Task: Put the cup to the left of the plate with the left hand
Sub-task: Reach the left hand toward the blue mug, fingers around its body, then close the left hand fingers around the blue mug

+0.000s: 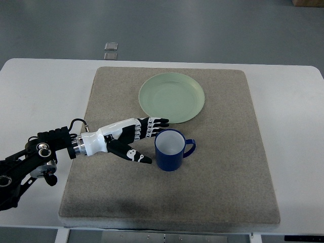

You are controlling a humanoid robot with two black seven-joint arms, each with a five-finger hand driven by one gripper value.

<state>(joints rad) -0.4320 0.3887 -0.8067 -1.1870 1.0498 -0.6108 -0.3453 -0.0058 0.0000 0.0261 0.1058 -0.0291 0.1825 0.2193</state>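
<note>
Blue mug (pixel 171 150) stands upright just below the green plate (pixel 172 97), not yet grasped; the left robot hand (pixel 132 139), fingers spread, reaches beside it.

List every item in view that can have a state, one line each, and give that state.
Blue cup: upright on the mat, empty, handle pointing right, not grasped.
Green plate: flat on the mat, empty, beyond the cup.
Left robot hand: open, fingers spread just left of the cup, holding nothing.
Mat: lying flat on the white table.
</note>
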